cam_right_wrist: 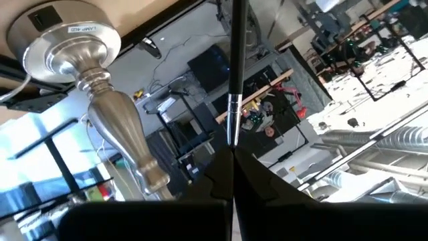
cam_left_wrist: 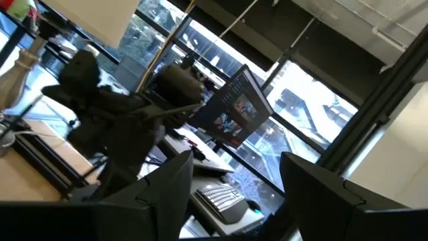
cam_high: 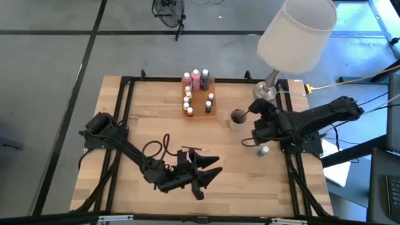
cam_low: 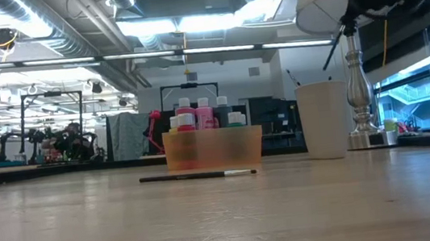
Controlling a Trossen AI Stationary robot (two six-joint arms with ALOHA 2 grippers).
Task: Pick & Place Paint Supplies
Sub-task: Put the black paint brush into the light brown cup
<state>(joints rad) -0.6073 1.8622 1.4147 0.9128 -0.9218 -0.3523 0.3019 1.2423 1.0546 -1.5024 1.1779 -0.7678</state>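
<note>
Right gripper clamps paintbrush; left gripper agape.

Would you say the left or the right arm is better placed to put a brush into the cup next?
Right, probably. The right gripper is shut on a paintbrush and sits beside the cup. The left gripper is open and empty, near the front edge.

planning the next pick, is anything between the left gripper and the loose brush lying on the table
Nothing visible. The left gripper, open, is well above the level of the paintbrush, with only open air between them. The orange tray stands farther back, behind the brush and out of that path.
</note>
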